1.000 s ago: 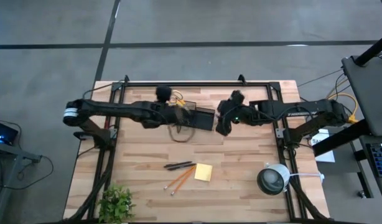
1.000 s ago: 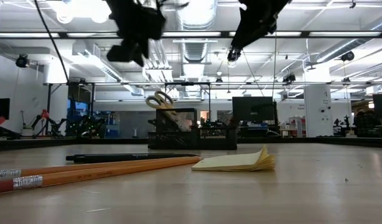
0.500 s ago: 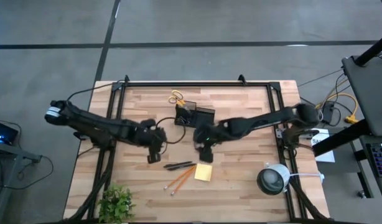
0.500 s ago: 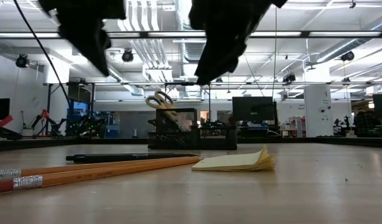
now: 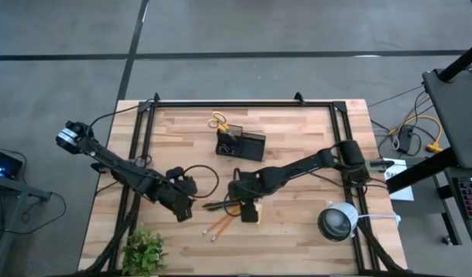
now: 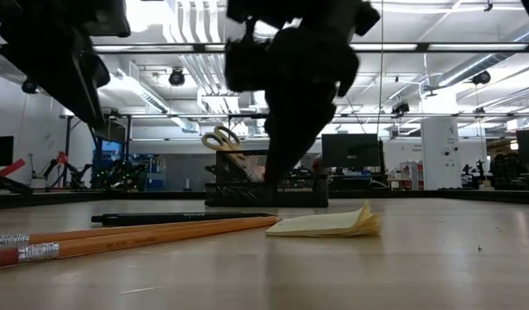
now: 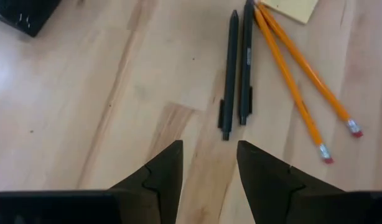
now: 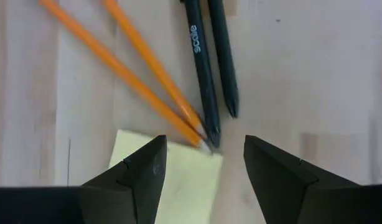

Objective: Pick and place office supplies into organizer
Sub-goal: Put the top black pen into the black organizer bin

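Sitting at the near left corner of the wooden desk (image 5: 297,150) is a small green plant (image 5: 145,251). At the near right is a round white-grey device (image 5: 337,221).

A little farther in lie two orange pencils (image 5: 221,224), side by side, with their eraser ends toward the near edge. Their tips reach a square yellow sticky-note pad (image 5: 250,213). Two dark pens (image 5: 221,205) lie just beyond the pencils, close together. In the low view the pens (image 6: 183,219), the pencils (image 6: 135,236) and the pad (image 6: 329,225) all rest flat on the desk.

The left claw (image 5: 182,208) hangs just left of the pens. Its two fingers (image 7: 164,177) stand apart with nothing between them, and in its wrist view they point toward the ends of the pens (image 7: 236,74).

The right claw (image 5: 247,206) hangs over the pad, just right of the pens. Its fingers (image 8: 136,177) are also spread wide and hold nothing. In its wrist view the pad (image 8: 169,180) shows between them, with the pencil (image 8: 125,78) tips and pen (image 8: 209,68) tips just past it.

Farther back, near the middle of the desk, stands the black organizer (image 5: 241,144). Yellow-handled scissors (image 5: 218,121) stick up out of its far left part, handles up. In the low view the scissors (image 6: 220,139) poke above the organizer (image 6: 264,179).
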Controlling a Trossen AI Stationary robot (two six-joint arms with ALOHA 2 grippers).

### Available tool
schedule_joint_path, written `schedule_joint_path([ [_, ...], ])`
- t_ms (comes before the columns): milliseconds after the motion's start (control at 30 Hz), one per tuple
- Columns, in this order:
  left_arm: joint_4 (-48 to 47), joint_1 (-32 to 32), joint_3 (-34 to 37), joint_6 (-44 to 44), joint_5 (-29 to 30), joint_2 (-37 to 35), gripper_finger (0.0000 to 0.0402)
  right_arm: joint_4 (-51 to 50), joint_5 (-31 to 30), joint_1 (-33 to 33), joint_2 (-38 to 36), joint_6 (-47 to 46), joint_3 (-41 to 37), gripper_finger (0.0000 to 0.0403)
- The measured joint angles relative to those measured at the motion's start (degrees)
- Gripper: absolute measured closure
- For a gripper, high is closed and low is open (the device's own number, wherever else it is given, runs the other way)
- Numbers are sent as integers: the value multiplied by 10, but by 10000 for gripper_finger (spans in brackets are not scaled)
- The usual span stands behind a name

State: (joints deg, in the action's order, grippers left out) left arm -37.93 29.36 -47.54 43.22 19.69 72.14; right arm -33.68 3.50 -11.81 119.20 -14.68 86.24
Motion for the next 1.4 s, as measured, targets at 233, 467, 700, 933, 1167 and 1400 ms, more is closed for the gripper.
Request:
schedule_joint_path([
  [233,32,0,40,15,-1,0,265,1,-6,3,19,-5,34,228],
  [467,75,0,69,16,-1,0,265,16,-17,5,27,11,20,274],
  [700,128,0,78,15,-6,0,265,34,-22,5,53,18,25,299],
  [933,194,-1,116,30,-15,0,265,27,-22,6,53,28,23,310],
  [1167,232,-1,148,61,-15,0,265,-1,-22,6,47,35,33,303],
  [1400,284,-6,157,59,-13,23,265,-4,-22,7,47,68,60,302],
])
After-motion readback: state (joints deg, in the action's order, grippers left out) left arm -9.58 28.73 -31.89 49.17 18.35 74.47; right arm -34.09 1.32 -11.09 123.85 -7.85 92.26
